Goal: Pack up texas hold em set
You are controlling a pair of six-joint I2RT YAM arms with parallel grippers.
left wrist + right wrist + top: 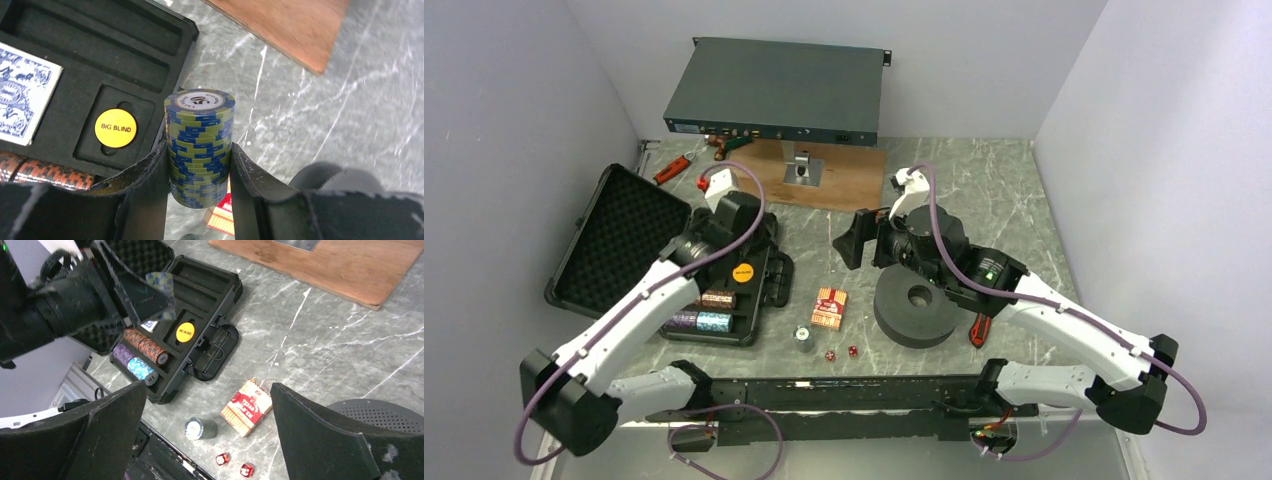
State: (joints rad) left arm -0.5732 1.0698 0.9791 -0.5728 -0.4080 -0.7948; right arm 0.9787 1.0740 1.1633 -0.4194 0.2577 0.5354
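Note:
The black briefcase (614, 240) lies open at the left, foam-lined lid flat. Its tray (125, 45) holds a blue card deck (25, 95), the yellow "BIG BLIND" disc (115, 128) and lying chip stacks (699, 320). My left gripper (199, 165) is shut on a blue-and-green chip stack (200, 145), held in the air over the tray's right edge. On the table in front lie a red card box (246, 406), a dark chip stack (199, 428) and two red dice (222, 459). My right gripper (207, 387) hangs open above them, holding nothing.
A thick dark grey foam ring (916, 305) sits under the right arm, a red-handled tool (979, 330) beside it. At the back stand a grey rack-mount box (779, 90) and a wooden board (824, 175). A red screwdriver (671, 168) lies behind the case.

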